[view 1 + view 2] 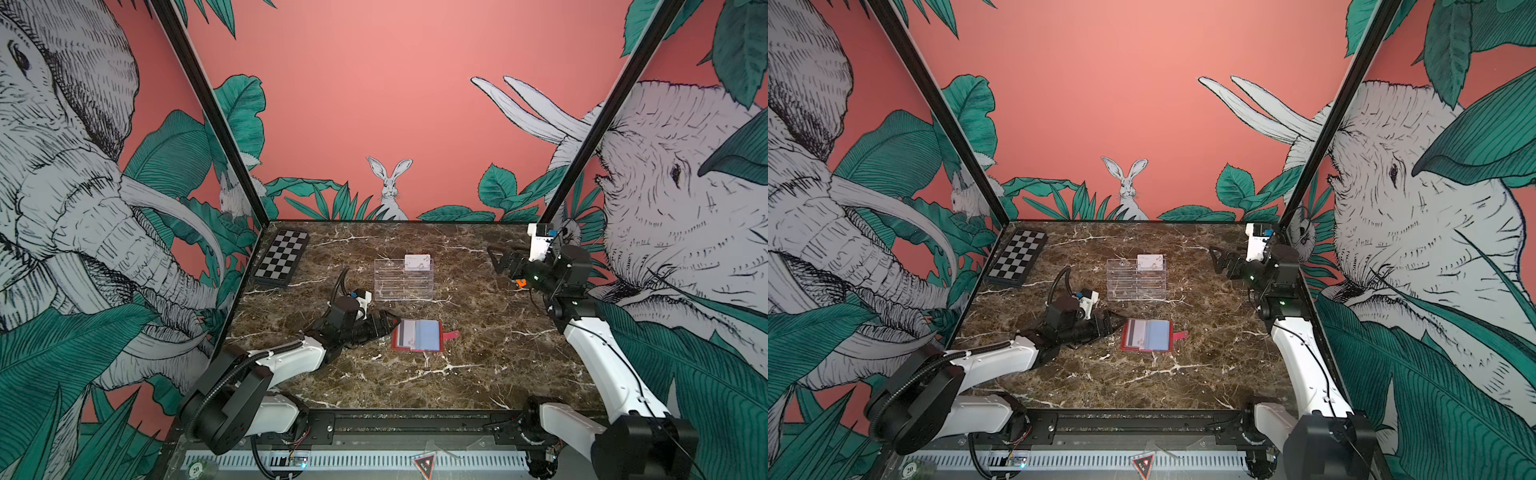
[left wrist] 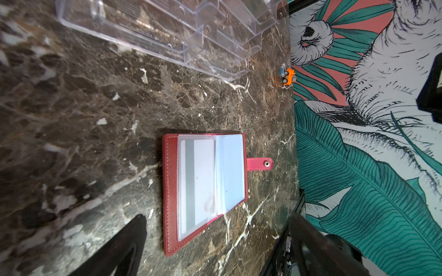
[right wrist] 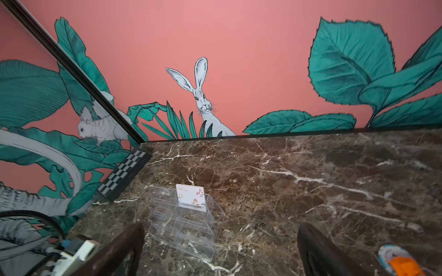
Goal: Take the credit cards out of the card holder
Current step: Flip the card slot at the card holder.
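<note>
Here the card holder (image 1: 417, 336) is laid open near the middle of the table (image 1: 478, 374), presumably to expose its sleeves (image 2: 229, 172); one credit card (image 2: 198, 181) is seen inside. The left hand (image 1: 386, 326), wide open and empty, is held just beside it; the right hand (image 1: 496, 259), also open and empty, is raised by the far right corner. A clear rack (image 1: 403, 286) is stood behind, out of the way.

Marble table (image 1: 478, 365) bears open card holder (image 1: 417, 336), clear rack (image 1: 403, 286), checkered board (image 1: 282, 257), orange toy (image 1: 521, 283).
</note>
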